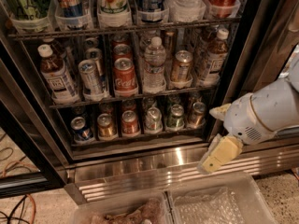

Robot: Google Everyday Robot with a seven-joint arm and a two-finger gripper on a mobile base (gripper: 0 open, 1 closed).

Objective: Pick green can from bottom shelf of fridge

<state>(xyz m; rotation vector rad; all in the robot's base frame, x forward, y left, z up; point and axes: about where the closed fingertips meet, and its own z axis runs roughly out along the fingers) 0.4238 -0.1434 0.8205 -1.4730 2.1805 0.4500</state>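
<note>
One arm (279,102), white-cased, enters from the right edge of the frame at mid-height and slopes down to the left. The gripper (213,138) sits at lower right. Its pale yellow fingers (220,153) are spread apart with nothing between them, one pointing left, the other angled down-left.
</note>
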